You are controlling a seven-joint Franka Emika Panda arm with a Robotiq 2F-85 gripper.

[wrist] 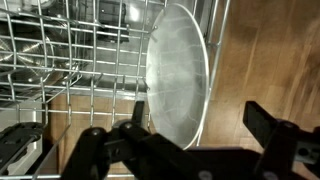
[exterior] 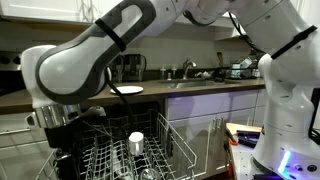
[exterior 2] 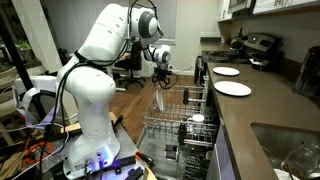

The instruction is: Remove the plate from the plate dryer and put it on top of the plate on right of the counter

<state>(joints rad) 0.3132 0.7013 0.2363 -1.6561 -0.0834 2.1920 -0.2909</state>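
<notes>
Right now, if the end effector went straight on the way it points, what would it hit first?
Probably the plate, standing on edge in the plate dryer: its rim lies between the fingers of the open end effector, though depth is unclear.

Home kitchen: dark counter [exterior 2: 238, 110], sink [exterior 2: 290, 152], white cabinet fronts [exterior: 225, 112], pulled-out plate dryer [exterior 2: 180, 125], wood floor [exterior 2: 135, 100].

plate [wrist: 178, 75] — upright, in wire plate dryer [exterior 2: 178, 125]
</notes>
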